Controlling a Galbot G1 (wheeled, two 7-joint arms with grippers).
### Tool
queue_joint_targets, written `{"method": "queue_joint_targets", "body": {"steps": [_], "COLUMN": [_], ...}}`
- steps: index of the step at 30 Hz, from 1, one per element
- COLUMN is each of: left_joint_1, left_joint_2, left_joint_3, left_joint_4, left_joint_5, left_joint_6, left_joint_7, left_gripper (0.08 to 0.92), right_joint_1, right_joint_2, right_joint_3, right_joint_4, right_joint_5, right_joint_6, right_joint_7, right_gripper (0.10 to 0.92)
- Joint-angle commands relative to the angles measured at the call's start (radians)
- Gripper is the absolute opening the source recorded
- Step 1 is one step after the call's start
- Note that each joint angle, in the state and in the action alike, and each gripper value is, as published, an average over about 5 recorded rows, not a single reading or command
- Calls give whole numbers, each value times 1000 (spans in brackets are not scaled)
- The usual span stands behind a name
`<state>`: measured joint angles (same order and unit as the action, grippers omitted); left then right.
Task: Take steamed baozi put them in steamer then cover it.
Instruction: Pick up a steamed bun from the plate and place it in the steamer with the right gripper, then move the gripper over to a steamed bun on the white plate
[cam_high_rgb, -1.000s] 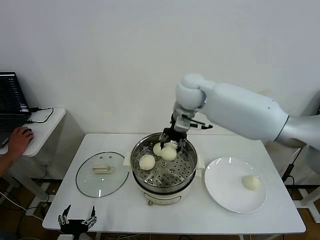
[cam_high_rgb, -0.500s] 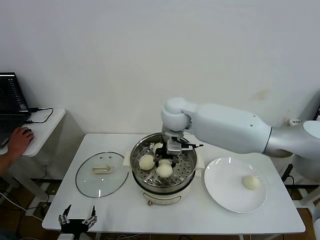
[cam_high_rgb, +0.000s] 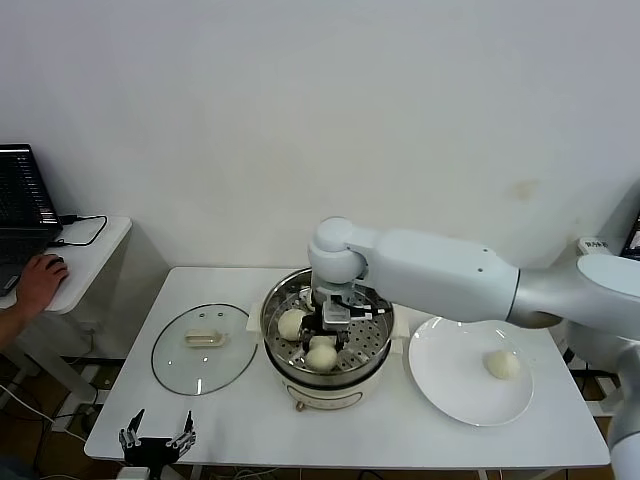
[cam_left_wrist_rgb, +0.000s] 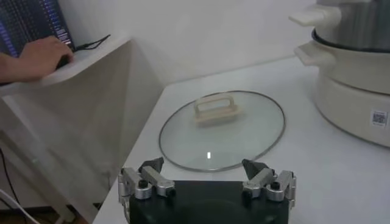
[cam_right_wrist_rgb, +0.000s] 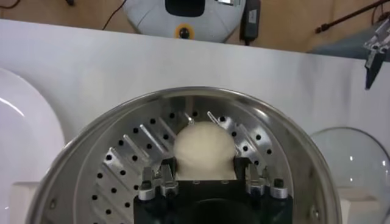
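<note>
The steel steamer (cam_high_rgb: 372, 368) stands mid-table. My right gripper (cam_high_rgb: 329, 338) reaches down inside it, opening around a cream-white baozi (cam_high_rgb: 321, 357) low over the front of the perforated tray. In the right wrist view the fingers (cam_right_wrist_rgb: 166, 173) are at both sides of that baozi (cam_right_wrist_rgb: 204, 146) above the tray (cam_right_wrist_rgb: 122, 170). Another baozi (cam_high_rgb: 292, 323) lies on the tray's left; the arm hides the back of the tray. One baozi (cam_high_rgb: 502, 364) rests on the white plate (cam_high_rgb: 450, 385). The glass cover (cam_high_rgb: 205, 347) lies flat to the steamer's left. My left gripper (cam_high_rgb: 155, 440) is open and empty at the table's front left edge.
The left wrist view shows my open left gripper (cam_left_wrist_rgb: 204, 173) before the cover (cam_left_wrist_rgb: 222, 128), with the steamer's base (cam_left_wrist_rgb: 353, 85) beyond. A side table (cam_high_rgb: 70, 250) with a laptop and a person's hand (cam_high_rgb: 38, 280) stands at the far left.
My right gripper has carried the baozi from the back of the steamer forward and down to the front of the tray. The left arm has not moved.
</note>
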<state>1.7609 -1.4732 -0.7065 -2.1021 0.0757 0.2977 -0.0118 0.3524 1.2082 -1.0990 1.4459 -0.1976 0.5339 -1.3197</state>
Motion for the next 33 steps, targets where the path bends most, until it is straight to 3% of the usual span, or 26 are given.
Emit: {"method": "queue_joint_targets", "body": {"steps": [1, 9, 16, 23, 33], "left_joint_1": [4, 7, 11, 20, 33], "left_joint_2": [0, 3, 11, 18, 12], "left_joint_3": [3, 14, 23, 30, 55], "left_joint_4": [-13, -16, -20, -34, -48], "left_joint_5": [0, 4, 9, 6, 8], "left_joint_6": [2, 2, 3, 5, 3], "left_joint_7": [3, 4, 6, 9, 8], "left_gripper": [823, 823, 823, 823, 823], "right_joint_1": [2, 53, 97, 45, -135], "right_joint_2": [-6, -111, -304, -549, -716], "right_joint_3": [8, 81, 201, 256, 354], "right_joint_4": [12, 68, 95, 126, 16], "right_joint_5": [16, 115, 210, 305, 143], "right_joint_6": [-53, -194, -389, -781, -826], "right_joint_7": [16, 17, 23, 53, 9], "right_gripper": [631, 813, 823, 822, 823]}}
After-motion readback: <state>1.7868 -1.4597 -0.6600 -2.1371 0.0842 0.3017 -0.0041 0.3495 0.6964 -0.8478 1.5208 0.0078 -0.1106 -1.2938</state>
